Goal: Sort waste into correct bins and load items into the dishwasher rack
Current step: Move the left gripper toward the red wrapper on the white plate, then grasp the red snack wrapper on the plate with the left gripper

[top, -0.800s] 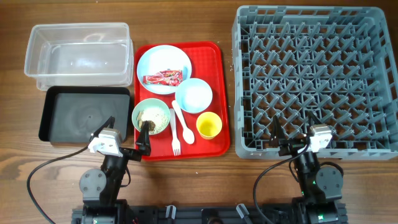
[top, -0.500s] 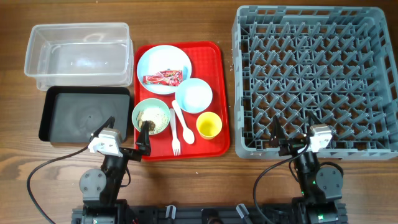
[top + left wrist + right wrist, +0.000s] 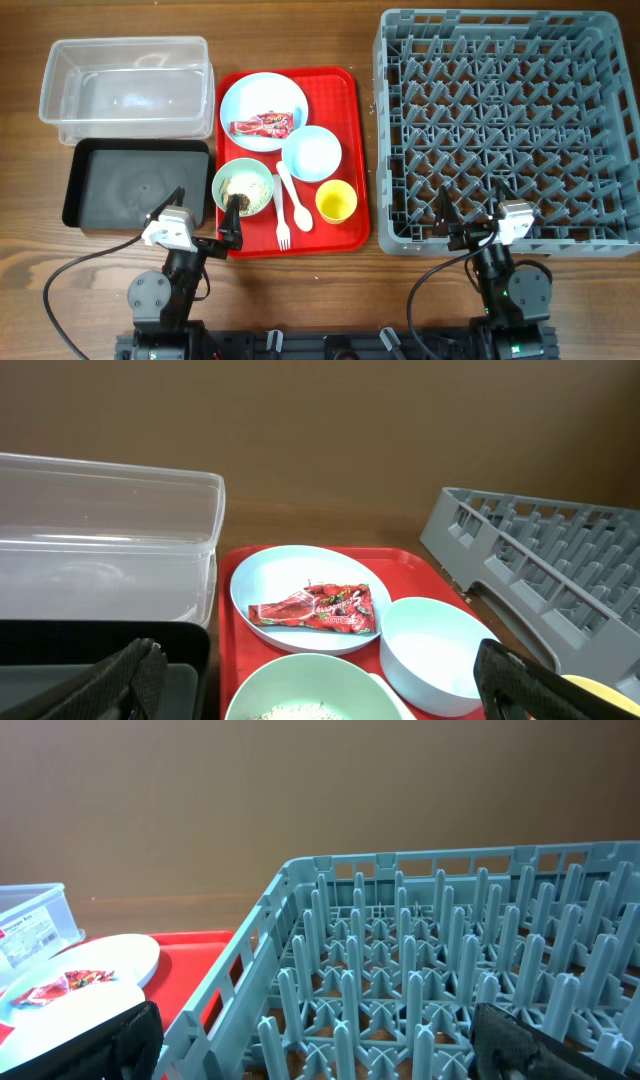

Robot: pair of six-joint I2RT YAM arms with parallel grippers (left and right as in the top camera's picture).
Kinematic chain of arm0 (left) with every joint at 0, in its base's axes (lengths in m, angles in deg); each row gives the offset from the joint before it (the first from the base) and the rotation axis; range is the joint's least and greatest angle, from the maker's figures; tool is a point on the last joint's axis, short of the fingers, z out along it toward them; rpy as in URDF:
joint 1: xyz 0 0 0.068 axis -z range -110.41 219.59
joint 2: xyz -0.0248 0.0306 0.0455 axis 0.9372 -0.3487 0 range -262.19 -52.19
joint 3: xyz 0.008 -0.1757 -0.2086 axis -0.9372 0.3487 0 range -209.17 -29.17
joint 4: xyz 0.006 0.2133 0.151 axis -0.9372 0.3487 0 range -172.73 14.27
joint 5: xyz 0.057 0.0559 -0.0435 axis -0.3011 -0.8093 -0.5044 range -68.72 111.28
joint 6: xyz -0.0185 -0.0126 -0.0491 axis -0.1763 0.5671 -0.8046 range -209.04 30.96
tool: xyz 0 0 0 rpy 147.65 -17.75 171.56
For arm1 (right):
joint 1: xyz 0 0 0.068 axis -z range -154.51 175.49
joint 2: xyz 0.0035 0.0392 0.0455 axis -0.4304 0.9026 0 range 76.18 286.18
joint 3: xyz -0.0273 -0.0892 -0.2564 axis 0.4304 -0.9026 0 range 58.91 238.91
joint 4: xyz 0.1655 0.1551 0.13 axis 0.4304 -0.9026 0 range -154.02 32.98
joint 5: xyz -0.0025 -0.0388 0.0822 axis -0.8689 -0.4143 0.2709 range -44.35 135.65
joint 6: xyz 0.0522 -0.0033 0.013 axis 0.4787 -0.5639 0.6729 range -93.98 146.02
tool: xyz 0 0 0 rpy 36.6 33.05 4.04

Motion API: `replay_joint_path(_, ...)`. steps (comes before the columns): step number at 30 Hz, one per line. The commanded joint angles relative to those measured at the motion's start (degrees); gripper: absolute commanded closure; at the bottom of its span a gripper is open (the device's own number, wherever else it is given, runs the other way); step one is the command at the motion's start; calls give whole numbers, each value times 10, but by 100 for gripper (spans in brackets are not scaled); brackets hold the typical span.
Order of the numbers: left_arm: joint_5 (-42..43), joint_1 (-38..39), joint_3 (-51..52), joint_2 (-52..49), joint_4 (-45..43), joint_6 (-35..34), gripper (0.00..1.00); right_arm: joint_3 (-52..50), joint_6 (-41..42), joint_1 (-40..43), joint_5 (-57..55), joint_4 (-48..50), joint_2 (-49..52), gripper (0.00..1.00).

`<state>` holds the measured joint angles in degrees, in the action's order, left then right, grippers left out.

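Observation:
A red-and-white snack wrapper (image 3: 264,125) lies on the round light blue plate (image 3: 262,100) on the red tray (image 3: 345,100). The wrapper (image 3: 317,607) and plate (image 3: 300,575) show in the left wrist view. The pale green bowl (image 3: 243,188) holds crumbly food scraps (image 3: 240,188). Beside it are the light blue bowl (image 3: 311,153), the yellow cup (image 3: 336,202), a white spoon (image 3: 293,195) and a white fork (image 3: 281,215). The clear tub (image 3: 125,85) and black tray (image 3: 135,185) lie at left. The grey rack (image 3: 508,125) is at right. My left gripper (image 3: 205,222) is open at the tray's near left corner. My right gripper (image 3: 468,222) is open at the rack's near edge.
The wooden table (image 3: 30,260) shows around everything. A cable loops beside each arm, from its gripper back toward its base. The rack (image 3: 430,970) fills the right wrist view, its pegs upright, with the red tray (image 3: 190,965) to its left.

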<state>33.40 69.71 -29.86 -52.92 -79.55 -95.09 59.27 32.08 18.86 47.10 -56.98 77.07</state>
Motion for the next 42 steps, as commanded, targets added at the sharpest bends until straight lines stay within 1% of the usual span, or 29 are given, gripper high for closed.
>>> replay_joint_path(1, 9, -3, 3, 6, 1, 11, 0, 0, -7, 3, 7, 1, -1, 0)
replay_joint_path(19, 9, -3, 3, 6, -1, 11, 0, 0, -7, 3, 7, 1, -1, 0)
replay_joint_path(21, 9, -3, 3, 6, -1, 9, 0, 0, -24, 3, 5, 2, -1, 0)
replay_joint_path(22, 9, -3, 3, 6, 0, 1, 0, 0, -40, 3, 5, 2, -1, 0)
replay_joint_path(23, 7, -3, 3, 4, 0, -31, 0, 0, -45, 3, 5, 1, -1, 0)
replay_joint_path(26, -2, -3, 3, -2, 1, -73, 0, 0, -45, 3, 5, 2, -1, 0)
replay_joint_path(30, -4, -3, -17, -23, 12, -79, 0, 0, -43, 3, 12, 1, -1, 0)
replay_joint_path(31, -5, -3, -31, -38, 16, -79, 0, 0, -36, 3, 17, 2, -1, 0)
replay_joint_path(32, -6, -3, -44, -51, 23, -79, 0, 0, -7, 3, 18, 2, -1, 0)
replay_joint_path(33, -6, -3, -66, -73, 41, -79, 0, 0, 23, 3, 19, 1, -1, 0)
replay_joint_path(34, -12, -3, -89, -99, 66, -79, 0, 4, 31, 3, 21, -5, -1, 0)
replay_joint_path(38, -26, -3, -197, -233, 124, -79, 0, 63, 30, 3, 12, -81, 19, 0)
replay_joint_path(42, -26, -3, -328, -377, 238, -79, 0, 167, 31, 3, 16, -172, 99, 0)
